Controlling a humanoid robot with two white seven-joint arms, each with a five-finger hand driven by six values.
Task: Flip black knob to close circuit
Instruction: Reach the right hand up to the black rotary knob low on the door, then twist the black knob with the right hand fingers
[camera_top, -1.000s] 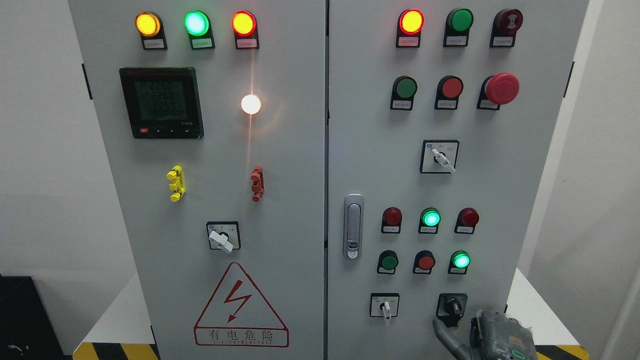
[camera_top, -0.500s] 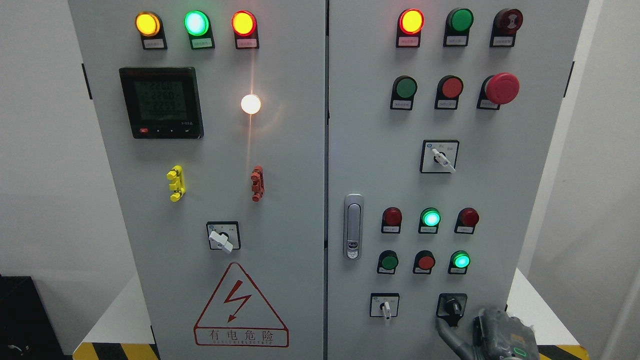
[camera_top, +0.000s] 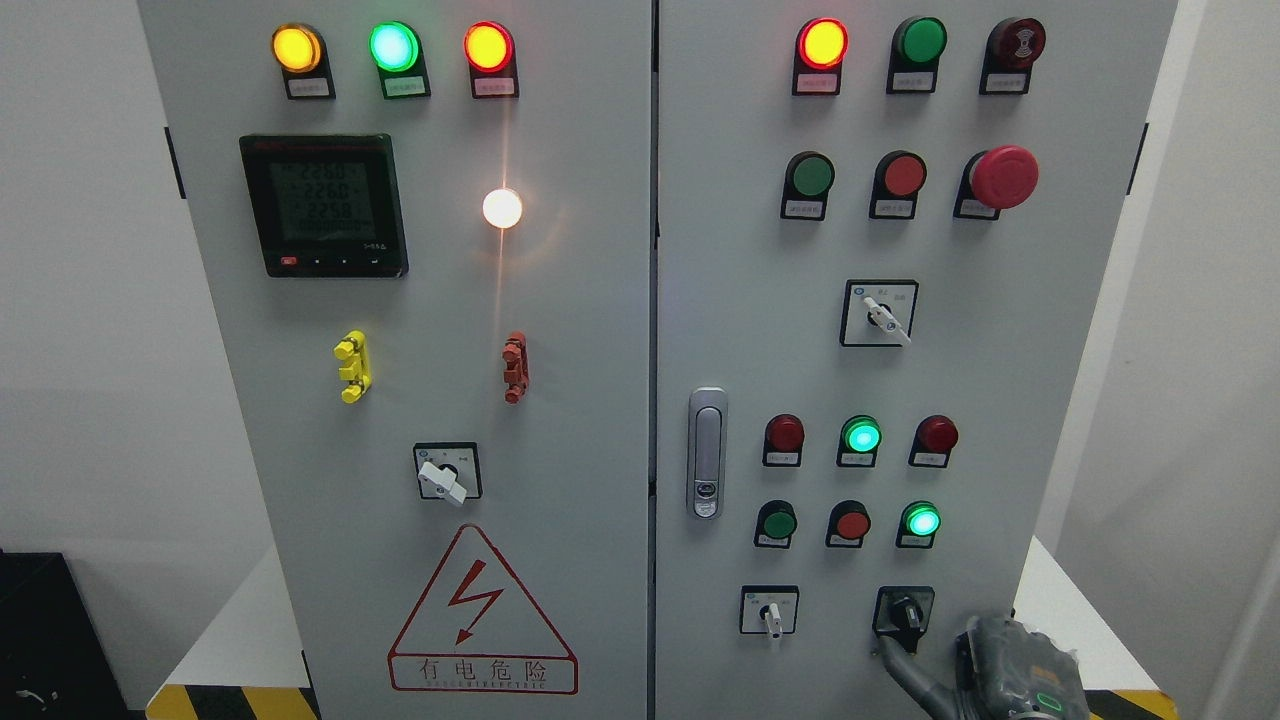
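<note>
Head view: right hand (camera_top: 1010, 675) below black knob (camera_top: 905, 612); one finger seemingly touching knob, fingers' grip unclear.

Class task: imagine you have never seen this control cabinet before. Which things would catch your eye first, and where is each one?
The glaring white lamp in the middle of the left door stands out first, then the lit yellow, green and red lamps along the top. Next comes the red lightning warning triangle at the left door's bottom. At the lower right, the robot's right hand reaches a finger up just below the black knob.
</note>
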